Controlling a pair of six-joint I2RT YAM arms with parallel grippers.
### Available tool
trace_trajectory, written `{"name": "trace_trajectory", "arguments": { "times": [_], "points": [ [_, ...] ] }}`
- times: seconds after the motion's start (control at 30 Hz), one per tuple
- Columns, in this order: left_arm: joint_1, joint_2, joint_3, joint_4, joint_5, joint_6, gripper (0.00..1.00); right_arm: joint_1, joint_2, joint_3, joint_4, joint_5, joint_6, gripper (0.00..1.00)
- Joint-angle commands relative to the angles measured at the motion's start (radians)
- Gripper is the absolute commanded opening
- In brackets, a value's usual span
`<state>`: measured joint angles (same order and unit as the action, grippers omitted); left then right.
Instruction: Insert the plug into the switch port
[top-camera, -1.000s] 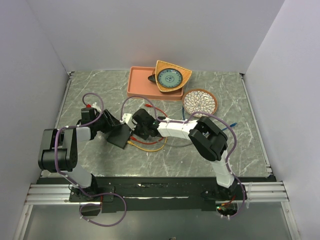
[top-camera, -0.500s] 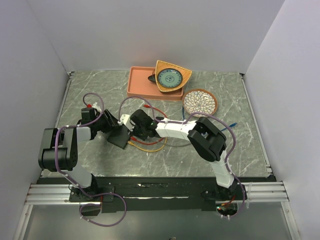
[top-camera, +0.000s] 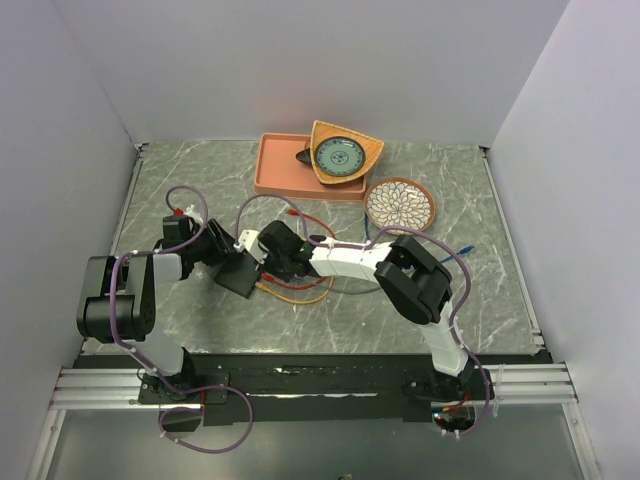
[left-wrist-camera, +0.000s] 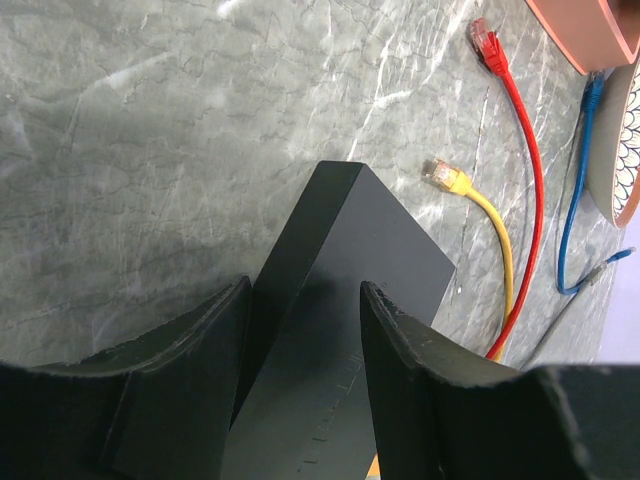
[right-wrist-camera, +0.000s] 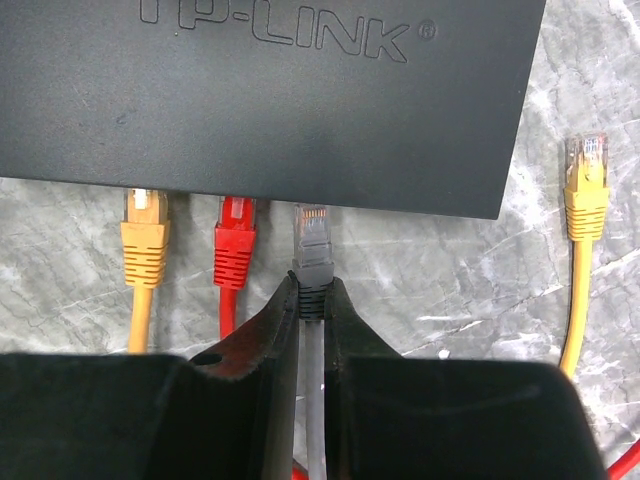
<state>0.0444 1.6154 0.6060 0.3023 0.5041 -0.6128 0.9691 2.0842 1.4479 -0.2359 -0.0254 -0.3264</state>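
Note:
The switch (right-wrist-camera: 300, 100) is a flat matte-black box with its socket edge facing my right wrist camera. An orange plug (right-wrist-camera: 145, 240) and a red plug (right-wrist-camera: 236, 245) sit in two of its ports. My right gripper (right-wrist-camera: 312, 300) is shut on a grey plug (right-wrist-camera: 312, 250), whose tip is at the port edge beside the red one. My left gripper (left-wrist-camera: 305, 290) is half open at the switch (left-wrist-camera: 340, 300). In the top view the switch (top-camera: 240, 272) lies between my left gripper (top-camera: 225, 250) and right gripper (top-camera: 268, 262).
A loose yellow plug (right-wrist-camera: 586, 185) lies right of the switch. Red (left-wrist-camera: 483, 40) and blue (left-wrist-camera: 592, 90) cables run across the marble table. A salmon-pink tray (top-camera: 280, 170), a bowl (top-camera: 340, 155) and a patterned plate (top-camera: 400, 205) stand at the back.
My right gripper has moved left toward the switch with the grey plug. The left gripper and the switch have barely shifted.

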Motion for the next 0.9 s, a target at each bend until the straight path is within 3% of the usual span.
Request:
{"name": "trace_trajectory", "arguments": {
  "times": [0.0,0.57,0.87],
  "points": [
    [-0.006,0.028,-0.002,-0.025,0.036,0.018,0.54,0.014,-0.004,0.057,0.061,0.010,0.009,0.00],
    [-0.006,0.018,-0.005,-0.014,0.059,0.021,0.54,0.020,0.102,0.178,-0.019,0.107,-0.042,0.00],
    [-0.006,0.029,-0.005,0.004,0.093,0.021,0.55,0.023,0.077,0.187,0.009,0.096,-0.048,0.00]
  ]
}}
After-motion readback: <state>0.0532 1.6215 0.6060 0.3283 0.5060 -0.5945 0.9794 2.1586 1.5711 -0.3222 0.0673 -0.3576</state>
